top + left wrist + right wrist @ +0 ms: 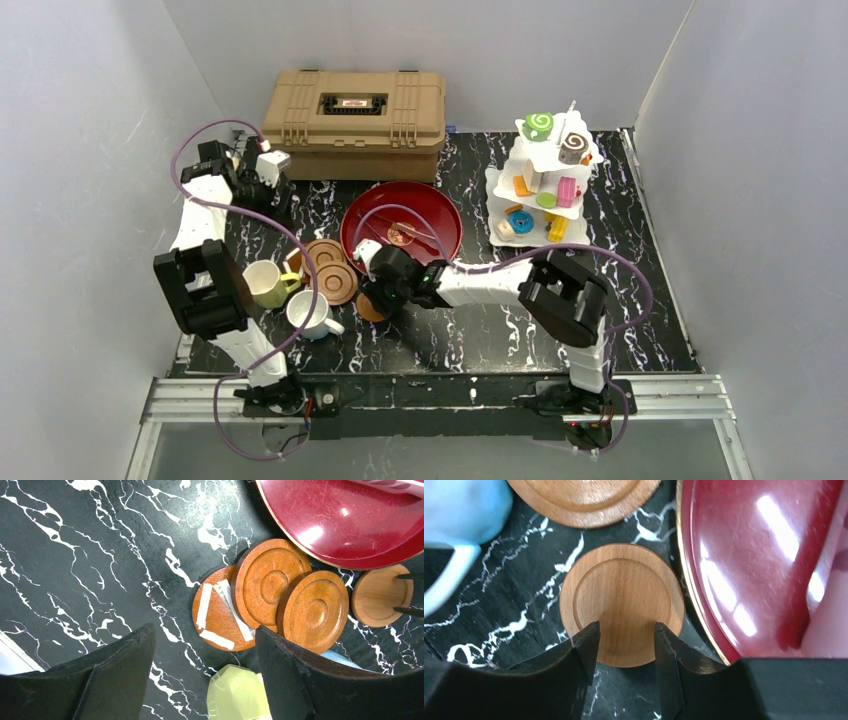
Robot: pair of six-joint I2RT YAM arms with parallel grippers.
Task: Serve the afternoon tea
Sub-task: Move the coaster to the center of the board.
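Note:
A pale yellow mug point(262, 283) and a white mug point(308, 312) stand at the near left. Brown coasters point(330, 268) lie overlapped beside them. In the left wrist view one of these point(215, 615) bears white tape strips. A lighter coaster point(370, 308) lies alone by the red tray point(440, 205). My right gripper point(380, 293) is open low over this coaster point(621, 595), its fingertips above the near edge. My left gripper point(272, 195) is open and empty, held high over the table; below it are the coasters and the yellow mug point(240, 695). Toy pastries sit on a white tiered stand point(545, 180).
A tan ribbed toolbox point(350, 120) stands at the back. A pink plastic thing lies in the red tray, also seen in the right wrist view point(764, 555). The white mug point(459, 510) is just left of the lone coaster. Grey walls close in both sides.

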